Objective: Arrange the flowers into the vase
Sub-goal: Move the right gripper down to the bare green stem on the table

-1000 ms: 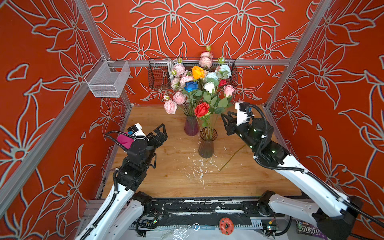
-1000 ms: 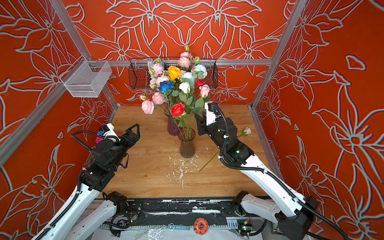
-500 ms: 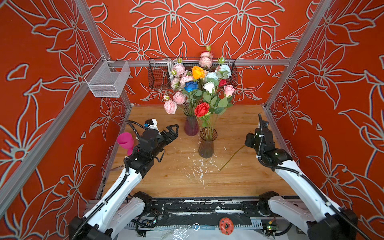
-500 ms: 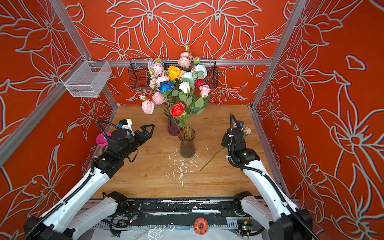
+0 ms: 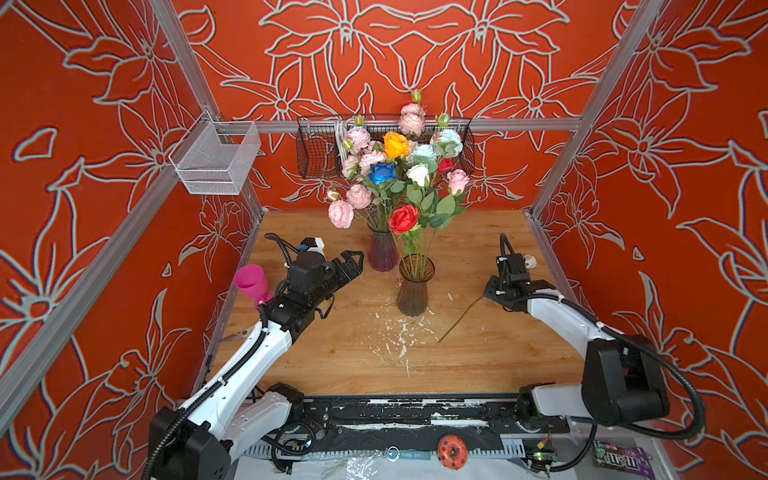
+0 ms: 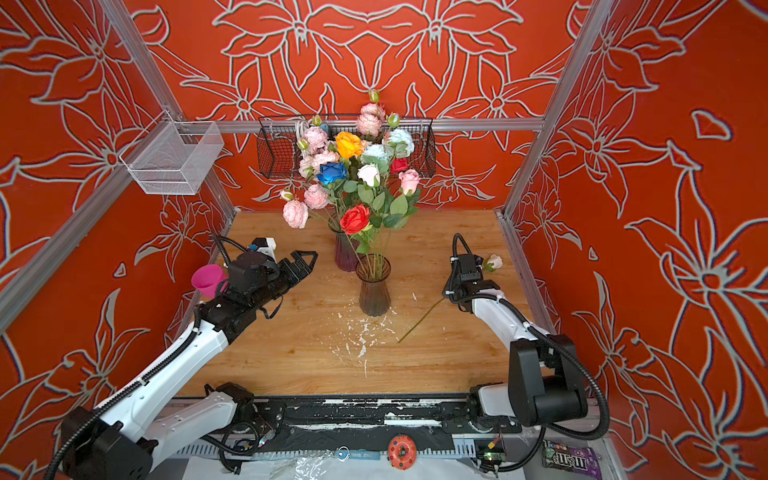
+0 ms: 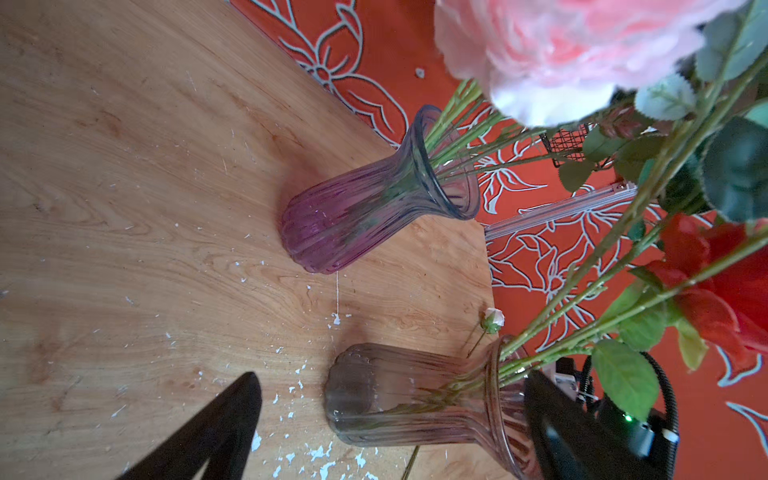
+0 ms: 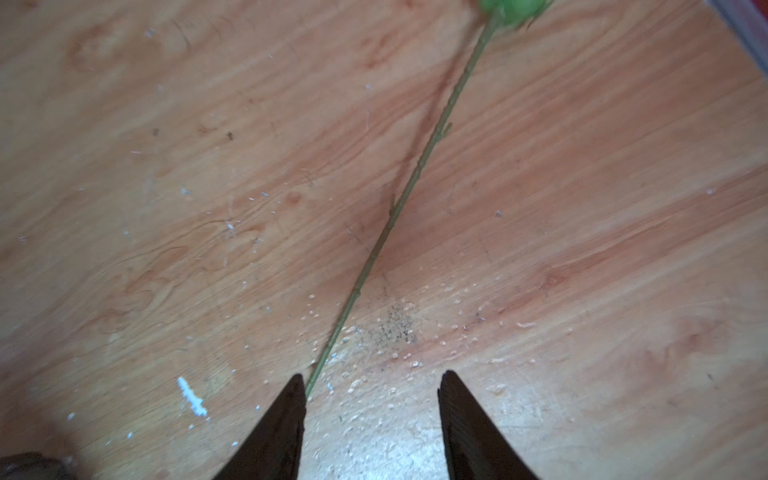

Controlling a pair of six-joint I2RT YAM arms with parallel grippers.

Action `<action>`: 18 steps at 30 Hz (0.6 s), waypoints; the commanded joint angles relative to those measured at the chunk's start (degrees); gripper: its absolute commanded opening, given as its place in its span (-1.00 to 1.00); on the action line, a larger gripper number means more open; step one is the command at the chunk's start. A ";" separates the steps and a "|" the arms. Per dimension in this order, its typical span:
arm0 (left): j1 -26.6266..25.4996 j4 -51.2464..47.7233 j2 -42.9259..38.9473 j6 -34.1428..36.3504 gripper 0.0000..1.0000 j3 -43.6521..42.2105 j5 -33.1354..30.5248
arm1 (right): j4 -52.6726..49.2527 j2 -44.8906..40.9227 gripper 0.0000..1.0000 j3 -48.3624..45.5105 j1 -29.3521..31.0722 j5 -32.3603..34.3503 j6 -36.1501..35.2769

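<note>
Right wrist view looks down on the one loose flower, a thin green stem with a small pale bud, lying flat on the wooden tabletop. The right gripper hangs low over it, jaws parted and empty, and the stem runs up to the tip of one finger rather than through the middle of the gap. In both top views its bud lies near the red patterned right wall and its cut end points toward the smoky grey ribbed glass vase. A purple ribbed glass vase stands just behind that, and between them they hold the pink, red, orange, blue and white bouquet. The left gripper hovers wide open beside the purple vase, holding nothing. The step in hand looks like picking up this last flower. The next move, as I judge it, calls for a small sideways shift to centre the stem between the fingers, a gentle close at table level, then a lift that tips the cut end into a vase mouth
</note>
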 commanded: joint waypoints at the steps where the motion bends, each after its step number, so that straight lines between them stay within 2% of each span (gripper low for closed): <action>1: 1.12 -1.07 -2.78 1.27 0.96 1.53 -2.26 | 1.08 3.31 0.07 2.69 -2.17 -1.33 1.05; 5: 1.86 -0.86 -3.55 1.99 0.96 1.53 -2.79 | -0.53 8.06 0.07 5.64 -4.65 -1.73 1.30; 13: 2.22 -0.55 -3.71 0.73 0.96 1.11 -1.66 | -0.17 14.63 0.07 7.53 -9.65 -7.93 2.71; 18: 2.26 -0.14 -2.53 -0.14 0.96 1.13 0.09 | -2.32 18.16 0.00 9.76 -9.98 -3.46 1.60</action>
